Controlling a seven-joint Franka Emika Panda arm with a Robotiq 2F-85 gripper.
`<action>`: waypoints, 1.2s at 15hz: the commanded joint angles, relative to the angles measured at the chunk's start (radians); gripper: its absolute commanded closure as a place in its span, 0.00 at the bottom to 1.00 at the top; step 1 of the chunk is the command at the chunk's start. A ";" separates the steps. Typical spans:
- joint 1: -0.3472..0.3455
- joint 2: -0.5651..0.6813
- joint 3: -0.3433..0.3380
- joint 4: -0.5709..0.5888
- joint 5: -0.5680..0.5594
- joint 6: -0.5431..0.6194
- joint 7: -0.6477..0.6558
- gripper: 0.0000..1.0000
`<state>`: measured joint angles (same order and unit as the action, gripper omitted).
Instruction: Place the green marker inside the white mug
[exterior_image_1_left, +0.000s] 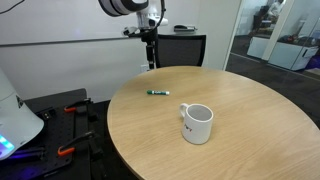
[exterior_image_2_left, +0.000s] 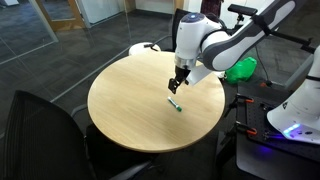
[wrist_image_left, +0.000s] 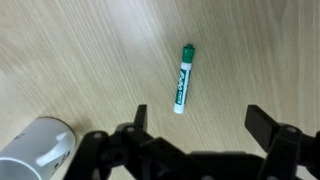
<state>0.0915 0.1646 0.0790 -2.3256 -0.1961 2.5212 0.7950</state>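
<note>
stage: pre-grasp | green marker (wrist_image_left: 182, 78): flat on table (exterior_image_1_left: 250, 110), well apart from white mug (exterior_image_1_left: 197, 124), outside it | gripper (wrist_image_left: 200, 120): jaws spread, empty, above marker, away from mug | done: nothing | left: grasp, carry to mug, drop inside

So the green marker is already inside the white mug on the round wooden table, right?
Not inside: the green marker lies flat on the round wooden table, apart from the white mug, as an exterior view and the wrist view show.
</note>
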 joint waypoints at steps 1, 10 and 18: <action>0.032 0.035 -0.036 -0.010 -0.010 0.044 0.077 0.00; 0.081 0.222 -0.112 0.018 0.014 0.245 0.060 0.00; 0.152 0.343 -0.193 0.074 0.044 0.331 0.050 0.00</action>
<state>0.2036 0.4720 -0.0771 -2.2838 -0.1845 2.8285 0.8535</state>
